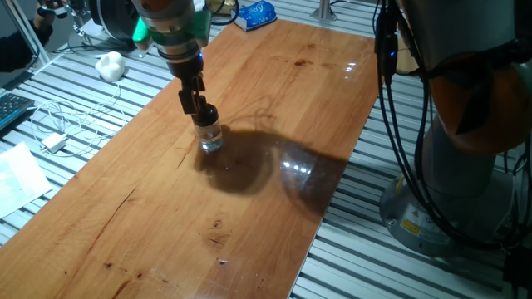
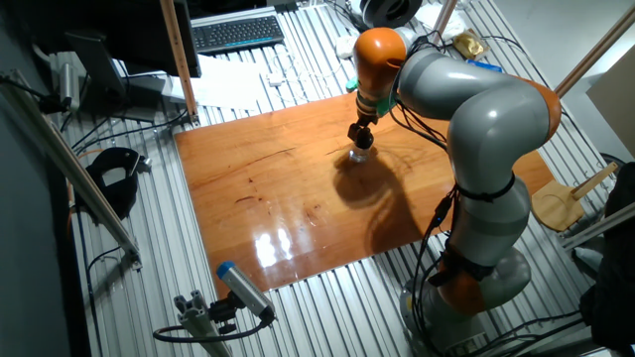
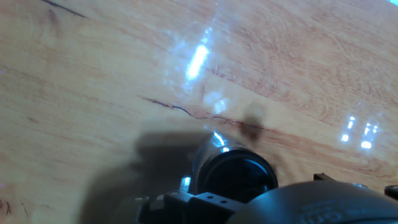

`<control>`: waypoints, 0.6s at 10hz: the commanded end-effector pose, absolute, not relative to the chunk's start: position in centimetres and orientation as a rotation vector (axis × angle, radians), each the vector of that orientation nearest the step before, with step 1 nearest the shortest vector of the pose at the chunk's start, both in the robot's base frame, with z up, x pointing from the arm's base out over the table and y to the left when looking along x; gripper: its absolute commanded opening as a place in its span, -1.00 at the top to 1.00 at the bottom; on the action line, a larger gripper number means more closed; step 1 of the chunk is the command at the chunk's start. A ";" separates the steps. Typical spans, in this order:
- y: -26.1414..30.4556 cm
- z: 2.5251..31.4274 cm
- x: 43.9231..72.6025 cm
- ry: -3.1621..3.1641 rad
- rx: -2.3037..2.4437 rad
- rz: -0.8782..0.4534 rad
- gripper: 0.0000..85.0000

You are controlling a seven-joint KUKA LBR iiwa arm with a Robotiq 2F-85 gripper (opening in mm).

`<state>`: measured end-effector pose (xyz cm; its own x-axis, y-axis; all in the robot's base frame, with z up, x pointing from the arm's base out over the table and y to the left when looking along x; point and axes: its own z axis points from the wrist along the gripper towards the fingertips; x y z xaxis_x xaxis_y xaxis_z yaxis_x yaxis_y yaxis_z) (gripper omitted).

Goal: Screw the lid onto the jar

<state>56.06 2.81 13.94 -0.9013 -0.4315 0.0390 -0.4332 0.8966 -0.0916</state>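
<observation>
The clear glass jar [image 1: 210, 139] stands upright on the wooden table [image 1: 274, 100], left of its middle. The black lid [image 1: 205, 113] sits on the jar's neck. My gripper [image 1: 199, 105] comes down from above, its black fingers open over the lid. In the other fixed view the gripper [image 2: 359, 138] is right over the jar [image 2: 360, 155]. In the hand view the lid [image 3: 239, 175] shows as a dark round cap at the bottom edge, with a bit of the jar's glass [image 3: 210, 148] beside it. The fingertips are hidden there.
A blue packet [image 1: 256, 14] lies at the table's far end. A white lump [image 1: 110, 65] and white cables [image 1: 58, 129] lie on the slatted bench to the left. My arm's base [image 1: 432, 208] stands at the right. A keyboard [image 2: 236, 33] lies beyond the table.
</observation>
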 end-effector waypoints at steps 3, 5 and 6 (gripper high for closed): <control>2.9 13.7 55.8 -3.046 0.695 0.158 -1.00; 2.8 13.1 55.7 -3.049 0.696 0.154 -1.00; 2.7 13.0 55.7 -3.051 0.697 0.147 -1.00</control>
<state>55.71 2.69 12.92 -0.9012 -0.4324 0.0289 -0.4331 0.8968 -0.0898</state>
